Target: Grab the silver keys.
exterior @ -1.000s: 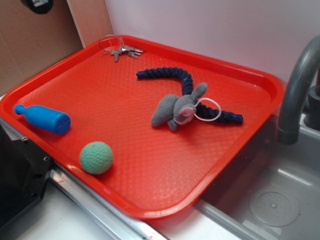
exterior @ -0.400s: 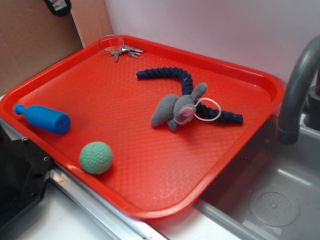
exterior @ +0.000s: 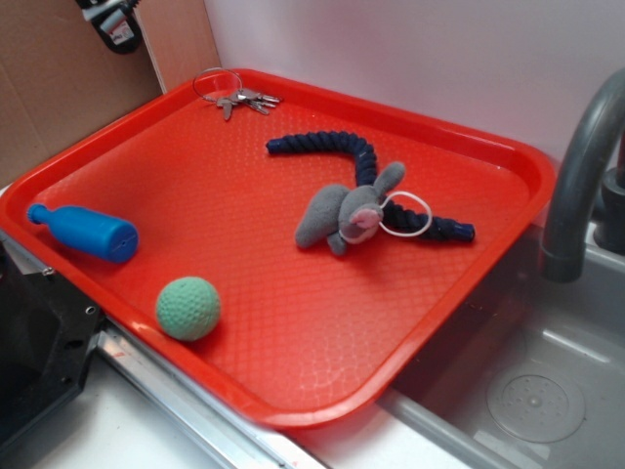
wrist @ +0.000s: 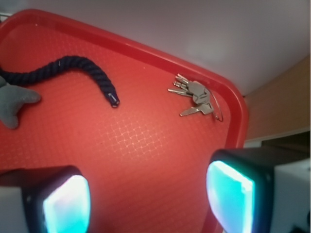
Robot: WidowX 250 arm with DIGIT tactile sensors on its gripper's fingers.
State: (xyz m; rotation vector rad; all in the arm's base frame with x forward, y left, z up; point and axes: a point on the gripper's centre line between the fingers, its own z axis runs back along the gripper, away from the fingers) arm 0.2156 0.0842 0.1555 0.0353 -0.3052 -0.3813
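Silver keys (wrist: 195, 96) sit at one o'clock; the empty pincer (wrist: 148, 200), jaws wide apart, should move across to them as it drops.

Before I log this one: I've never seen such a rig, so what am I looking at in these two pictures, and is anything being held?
It is a small robot arm meant to grab keys. The exterior picture looks down at a red tray beside a sink; only a bit of the arm shows at the top left. The wrist picture comes from a camera on the arm itself, looking past its two fingers, the glowing pads at the bottom. They stand apart above bare tray and hold nothing. On the tray lie the keys in the far corner, a dark blue rope, a grey plush toy on the rope, a blue bottle and a green ball. The keys are untouched.
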